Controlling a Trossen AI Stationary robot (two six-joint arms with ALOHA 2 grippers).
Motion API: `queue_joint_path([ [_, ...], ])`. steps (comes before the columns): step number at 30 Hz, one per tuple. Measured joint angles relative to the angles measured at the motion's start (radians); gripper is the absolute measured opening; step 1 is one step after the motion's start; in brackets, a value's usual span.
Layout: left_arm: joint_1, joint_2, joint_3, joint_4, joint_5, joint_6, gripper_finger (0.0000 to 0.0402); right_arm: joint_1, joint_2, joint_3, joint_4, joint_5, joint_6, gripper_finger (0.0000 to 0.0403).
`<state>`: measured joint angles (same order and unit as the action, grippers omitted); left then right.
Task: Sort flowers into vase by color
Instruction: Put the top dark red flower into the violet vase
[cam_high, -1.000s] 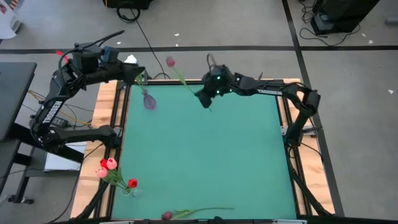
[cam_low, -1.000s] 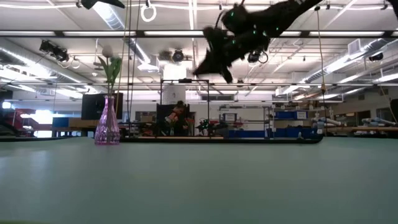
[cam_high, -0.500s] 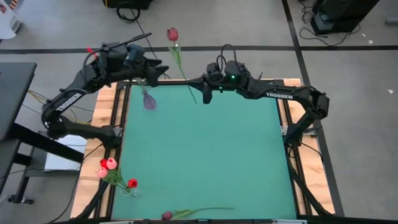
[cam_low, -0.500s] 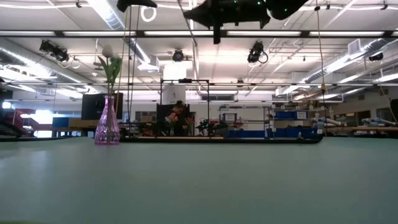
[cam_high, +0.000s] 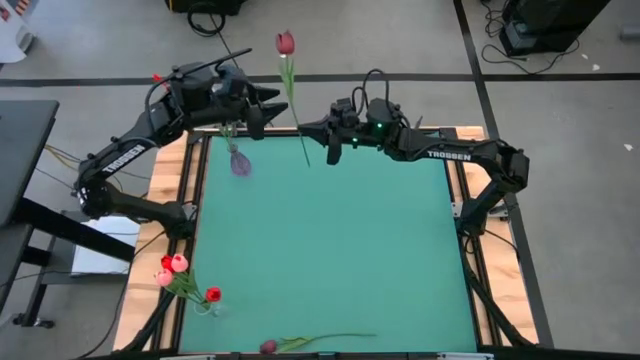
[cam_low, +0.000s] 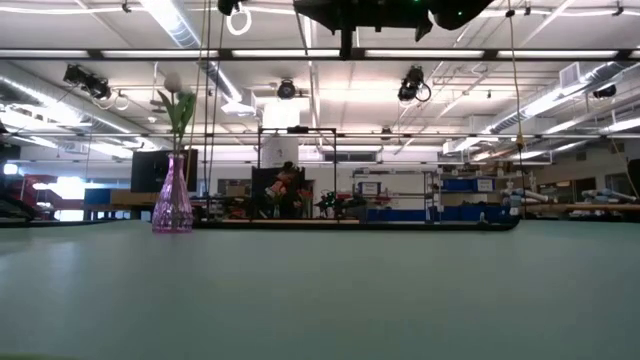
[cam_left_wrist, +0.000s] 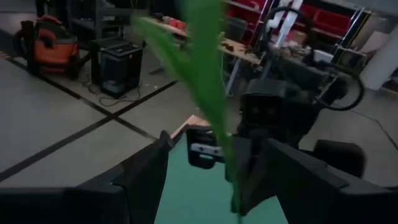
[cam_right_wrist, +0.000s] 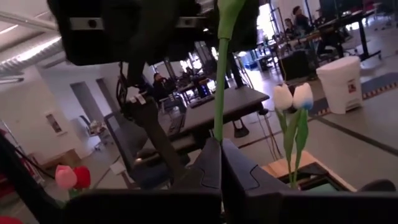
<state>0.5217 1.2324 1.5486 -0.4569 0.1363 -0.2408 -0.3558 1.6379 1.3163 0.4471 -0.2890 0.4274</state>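
Observation:
My right gripper (cam_high: 304, 128) is shut on a dark red tulip (cam_high: 286, 42) with a long green stem, high above the table's far edge. My left gripper (cam_high: 268, 108) is open just left of it. In the left wrist view the stem shows between its fingers (cam_left_wrist: 146, 171), but they stop just short of it. A purple vase (cam_high: 240, 162) (cam_low: 172, 200) with white tulips (cam_right_wrist: 292, 96) stands at the far left. Red and pink tulips (cam_high: 175, 265) stand in a vase at the near left. One more tulip (cam_high: 320, 341) lies flat at the near edge. My right gripper pinches the tulip's stem (cam_right_wrist: 217, 134) between its two fingers, in the stem's lower half. The fingers come level from the table's right and lie across the stem. The flower is lifted clear. Its head points beyond the far edge and its lower end (cam_high: 305, 160) hangs over the table.
The green table top (cam_high: 330, 250) has wooden rails (cam_high: 190, 170) at its left and right sides. Both arms meet above the far edge, near the purple vase. In the low view, shelves and a person (cam_low: 288, 185) show in the room behind the table.
My right gripper has risen and swung toward the far edge and the left, turning level. The tulip it holds has swung with it, its head now past the far edge. My left gripper has moved right, almost up to the stem, with its open fingers just short of it.

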Motion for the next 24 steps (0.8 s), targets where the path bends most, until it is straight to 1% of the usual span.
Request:
queue_joint_path([
  [6,0.000,0.035,0.000,0.030,0.000,-0.005,0.0268,0.025,0.000,0.000,-0.019,0.002,-0.053,0.0000],
  [8,0.000,0.037,0.000,0.037,0.000,-0.007,0.0257,0.035,0.000,0.000,-0.027,0.009,-0.069,0.0000],
  [10,0.001,0.042,0.003,0.050,0.001,-0.007,0.0238,0.042,0.000,0.000,-0.035,0.015,-0.081,0.0000],
  [12,0.005,0.044,0.002,0.044,0.000,-0.008,0.0211,0.049,0.000,0.000,-0.046,0.034,-0.088,0.0000],
  [14,0.005,0.044,0.002,0.047,0.001,0.007,0.0175,0.053,0.000,0.000,-0.046,0.042,-0.090,0.0000],
  [16,0.005,0.042,0.002,0.049,0.003,0.038,0.0128,0.053,0.000,0.000,-0.045,0.043,-0.090,0.0000],
  [19,0.005,0.042,0.002,0.046,0.035,0.073,0.0040,0.053,0.000,0.000,-0.053,0.034,-0.088,0.0002],
  [20,0.005,0.041,0.002,0.046,0.049,0.078,0.0022,0.053,0.000,0.000,-0.058,0.033,-0.087,0.0007],
  [22,0.004,0.039,0.002,0.040,0.064,0.092,0.0014,0.053,0.000,0.000,-0.071,0.034,-0.086,0.0026],
  [24,0.005,0.037,0.002,0.002,0.063,0.127,0.0011,0.051,0.000,0.000,-0.088,0.032,-0.072,0.0053],
])
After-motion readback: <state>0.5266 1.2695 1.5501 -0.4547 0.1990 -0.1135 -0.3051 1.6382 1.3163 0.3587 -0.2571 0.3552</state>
